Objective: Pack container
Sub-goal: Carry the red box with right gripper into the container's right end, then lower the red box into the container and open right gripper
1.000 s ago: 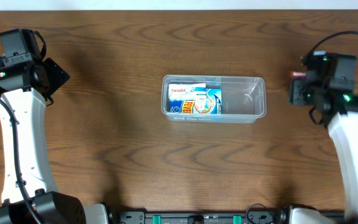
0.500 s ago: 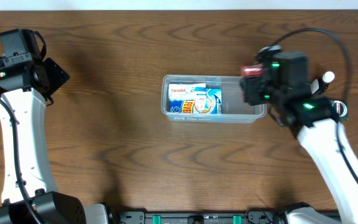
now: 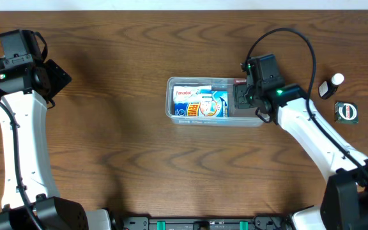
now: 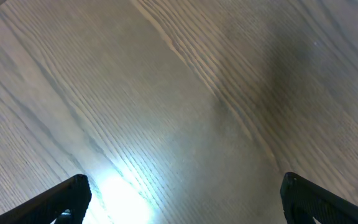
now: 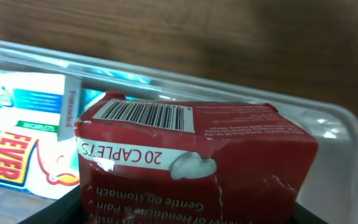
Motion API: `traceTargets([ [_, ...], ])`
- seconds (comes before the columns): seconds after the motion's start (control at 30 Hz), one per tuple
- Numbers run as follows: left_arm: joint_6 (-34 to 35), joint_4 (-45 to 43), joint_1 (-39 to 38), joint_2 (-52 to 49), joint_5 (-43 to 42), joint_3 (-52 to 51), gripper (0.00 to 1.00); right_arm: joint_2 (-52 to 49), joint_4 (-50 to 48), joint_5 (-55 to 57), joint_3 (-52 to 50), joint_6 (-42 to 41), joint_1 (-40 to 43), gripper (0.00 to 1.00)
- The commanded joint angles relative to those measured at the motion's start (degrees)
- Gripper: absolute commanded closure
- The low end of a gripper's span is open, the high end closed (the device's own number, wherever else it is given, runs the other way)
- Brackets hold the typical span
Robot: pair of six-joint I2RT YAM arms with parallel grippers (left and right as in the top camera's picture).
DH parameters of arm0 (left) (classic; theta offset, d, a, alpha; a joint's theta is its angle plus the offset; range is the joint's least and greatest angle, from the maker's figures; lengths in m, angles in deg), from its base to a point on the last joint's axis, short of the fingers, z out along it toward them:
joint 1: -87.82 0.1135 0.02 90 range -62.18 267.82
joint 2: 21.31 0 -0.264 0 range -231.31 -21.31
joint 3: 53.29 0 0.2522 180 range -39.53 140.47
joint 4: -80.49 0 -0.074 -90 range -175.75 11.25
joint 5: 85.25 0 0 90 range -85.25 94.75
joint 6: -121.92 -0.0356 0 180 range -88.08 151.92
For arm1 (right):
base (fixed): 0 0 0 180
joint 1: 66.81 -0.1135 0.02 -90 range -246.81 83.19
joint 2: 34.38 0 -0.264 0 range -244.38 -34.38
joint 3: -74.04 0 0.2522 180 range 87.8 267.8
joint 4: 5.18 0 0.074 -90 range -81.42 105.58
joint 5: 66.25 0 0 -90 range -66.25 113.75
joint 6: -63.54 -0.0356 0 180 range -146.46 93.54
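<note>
The container holds two boxes; the right tool grips a red box over its right end; the left tool is spread wide.

You see a red caplet box with a white band and black barcode, a clear container, a white Panadol box, a dark-brown wood-grain table.

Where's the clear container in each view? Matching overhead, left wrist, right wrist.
Overhead: container mid-frame, right gripper over its right end.
Left wrist: not in it, only table.
Right wrist: its rim runs across the top, behind the gripped red box.
Shared landmark: the blue-and-white fever box inside it.
</note>
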Motion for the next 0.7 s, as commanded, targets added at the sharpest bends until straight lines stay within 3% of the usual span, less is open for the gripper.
traceTargets([
  [0.0, 0.31, 0.13, 0.17, -0.55, 0.09, 0.52, 0.02, -0.04, -0.13, 1.11, 0.46, -1.29, -0.59, 0.39],
  [0.27, 0.28, 0.13, 0.17, -0.55, 0.11, 0.52, 0.02, -0.04, 1.53, 1.07, 0.46, -3.8, -0.74, 0.36],
  [0.4, 0.31, 0.13, 0.17, -0.55, 0.11, 0.52, 0.02, -0.07, 1.33, 1.05, 0.46, -3.78, -1.86, 0.25],
  [0.67, 0.31, 0.13, 0.17, -0.55, 0.09, 0.52, 0.02, -0.07, 1.09, 1.07, 0.46, -3.78, -2.67, 0.2],
])
